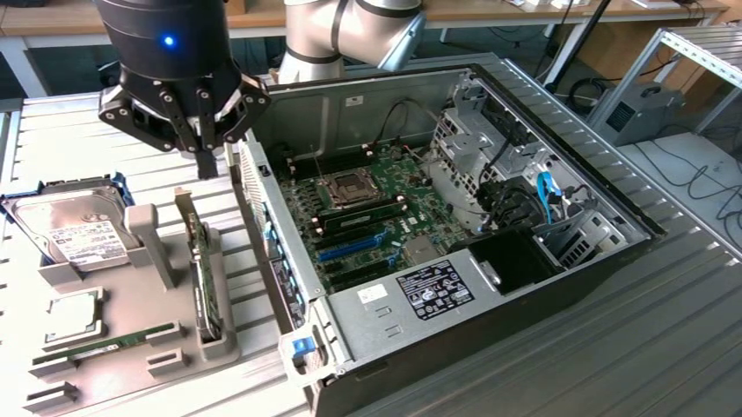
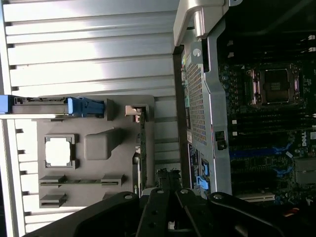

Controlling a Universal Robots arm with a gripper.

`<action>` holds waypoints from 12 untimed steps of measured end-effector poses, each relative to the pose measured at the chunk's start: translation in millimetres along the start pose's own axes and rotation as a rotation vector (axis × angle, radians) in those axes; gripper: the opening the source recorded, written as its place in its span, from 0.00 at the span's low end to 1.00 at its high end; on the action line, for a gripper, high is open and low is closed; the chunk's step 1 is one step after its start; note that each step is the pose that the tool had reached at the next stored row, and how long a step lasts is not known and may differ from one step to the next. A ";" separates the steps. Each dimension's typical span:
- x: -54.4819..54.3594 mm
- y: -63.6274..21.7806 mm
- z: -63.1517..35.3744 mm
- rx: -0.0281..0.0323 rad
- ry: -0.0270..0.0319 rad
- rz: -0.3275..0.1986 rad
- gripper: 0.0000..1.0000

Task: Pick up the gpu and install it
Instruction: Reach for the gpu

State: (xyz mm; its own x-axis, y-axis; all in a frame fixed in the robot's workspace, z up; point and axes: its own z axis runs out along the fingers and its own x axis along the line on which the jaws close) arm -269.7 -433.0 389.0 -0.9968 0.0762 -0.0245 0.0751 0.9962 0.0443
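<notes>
While the gpu (image 1: 204, 282) stands on edge in a slot of the grey holder (image 1: 122, 382), just beside the open computer case (image 1: 603, 195) on the exterior view's left, the gripper (image 1: 207, 167) hangs above the card's bracket end, its fingers pressed together on nothing and apart from the card. Seen from the wrist camera, the gpu (image 2: 142, 148) is a thin edge-on strip between the holder's block and the case wall, with the closed gripper (image 2: 168, 180) near one end of it.

Slatted metal table (image 1: 649, 330), wooden desks (image 1: 510, 12) behind, cables (image 1: 701, 178) on floor
</notes>
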 end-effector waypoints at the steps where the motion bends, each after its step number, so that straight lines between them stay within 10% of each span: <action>1: 0.0 -0.4 0.0 0.0000 0.0000 0.000 0.11; 12: -0.2 -4.5 0.3 0.0005 -0.0001 0.000 0.11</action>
State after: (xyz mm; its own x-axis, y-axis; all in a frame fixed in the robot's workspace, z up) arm -269.8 -437.5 388.5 -0.9968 0.0762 -0.0245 0.0751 0.9962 0.0438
